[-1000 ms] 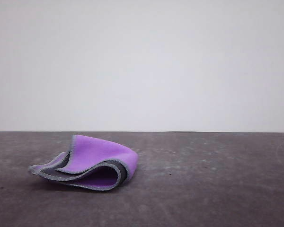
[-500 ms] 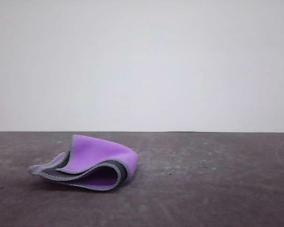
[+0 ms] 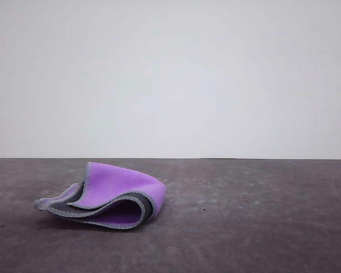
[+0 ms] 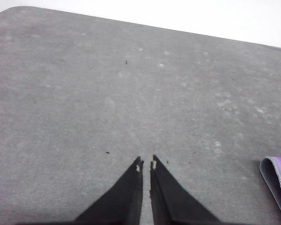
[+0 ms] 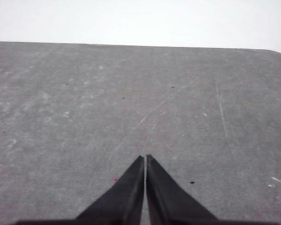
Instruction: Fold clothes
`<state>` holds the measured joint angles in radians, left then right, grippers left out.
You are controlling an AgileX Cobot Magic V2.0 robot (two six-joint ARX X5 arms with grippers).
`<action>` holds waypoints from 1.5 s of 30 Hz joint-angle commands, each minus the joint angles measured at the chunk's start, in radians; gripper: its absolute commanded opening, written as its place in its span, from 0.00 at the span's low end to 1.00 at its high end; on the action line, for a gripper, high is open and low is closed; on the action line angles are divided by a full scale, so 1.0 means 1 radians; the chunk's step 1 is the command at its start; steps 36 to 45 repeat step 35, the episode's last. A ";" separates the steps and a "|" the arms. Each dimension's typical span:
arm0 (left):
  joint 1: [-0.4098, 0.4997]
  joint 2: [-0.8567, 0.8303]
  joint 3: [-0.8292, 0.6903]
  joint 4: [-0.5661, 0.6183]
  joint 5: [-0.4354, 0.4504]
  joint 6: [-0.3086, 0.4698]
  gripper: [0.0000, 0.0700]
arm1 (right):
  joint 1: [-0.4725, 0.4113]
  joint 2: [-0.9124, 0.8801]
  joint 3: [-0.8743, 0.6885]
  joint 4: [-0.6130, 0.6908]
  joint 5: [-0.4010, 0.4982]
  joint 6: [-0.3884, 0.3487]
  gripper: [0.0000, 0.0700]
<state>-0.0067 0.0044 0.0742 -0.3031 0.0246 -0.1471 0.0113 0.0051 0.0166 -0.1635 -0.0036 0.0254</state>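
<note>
cloth (image 3: 111,190): bright purple on top, dark grey on the other side, light grey stitched edge | table (image 3: 250,227): dark grey with pale spots and thin scratches | wall (image 3: 170,79): plain white | left gripper (image 4: 146,165): black | right gripper (image 5: 144,159): black

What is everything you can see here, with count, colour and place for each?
cloth: one, bright purple and dark grey with light grey edging, lying loosely folded on the table left of centre in the front view; its edge also shows in the left wrist view
table: one, dark grey and scuffed, spanning the lower part of the front view
wall: one, plain white, behind the table
left hand: one, black fingers shut with nothing between them, above bare table, apart from the cloth
right hand: one, black fingers shut with nothing between them, above bare table
</note>
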 commanded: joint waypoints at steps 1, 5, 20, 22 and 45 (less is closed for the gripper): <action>0.002 -0.001 -0.018 -0.012 0.000 -0.004 0.02 | 0.000 -0.002 -0.005 0.013 0.003 -0.007 0.00; 0.002 -0.001 -0.018 -0.012 0.000 -0.004 0.02 | 0.000 -0.002 -0.005 0.013 0.003 -0.007 0.00; 0.002 -0.001 -0.018 -0.012 0.000 -0.004 0.02 | 0.000 -0.002 -0.005 0.013 0.003 -0.007 0.00; 0.002 -0.001 -0.018 -0.012 0.000 -0.004 0.02 | 0.000 -0.002 -0.005 0.013 0.003 -0.007 0.00; 0.002 -0.001 -0.018 -0.012 0.000 -0.004 0.02 | 0.000 -0.002 -0.005 0.013 0.003 -0.007 0.00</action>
